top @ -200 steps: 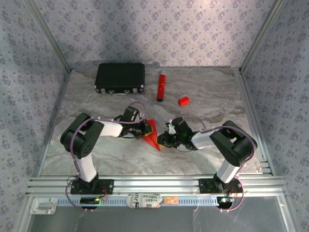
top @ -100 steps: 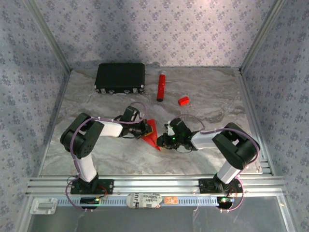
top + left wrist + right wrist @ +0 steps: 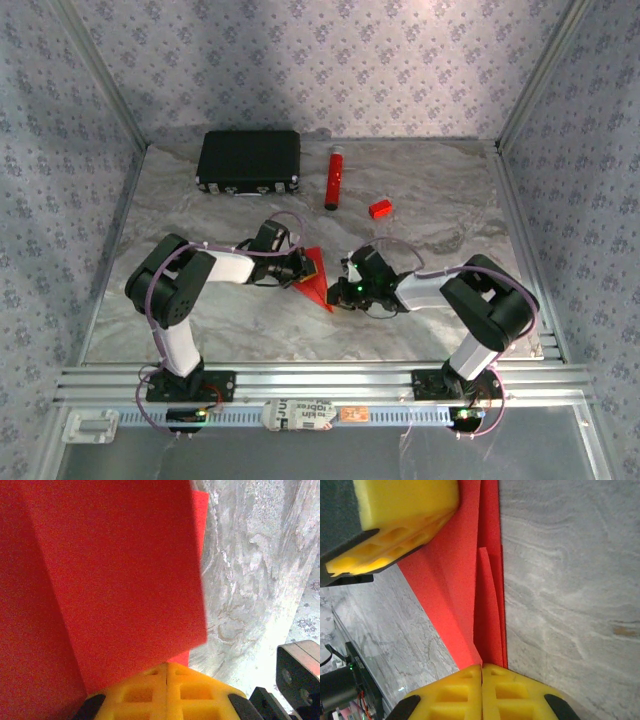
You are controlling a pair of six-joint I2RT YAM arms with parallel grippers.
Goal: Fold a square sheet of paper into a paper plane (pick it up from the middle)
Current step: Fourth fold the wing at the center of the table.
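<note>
Paper plane (image 3: pixel 316 279) at table centre. Left gripper (image 3: pixel 303 268) clenched on its 10 o'clock edge. Right gripper (image 3: pixel 338 292) clamped on pointed tip, 4 o'clock.

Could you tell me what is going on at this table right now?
Two robot arms are folding a paper plane from red paper. The left gripper is shut on one side of it, and the right gripper is shut on its pointed near end, mid-table. Long creases are already in it. A black case, a red tube and a small red block lie at the back.
</note>
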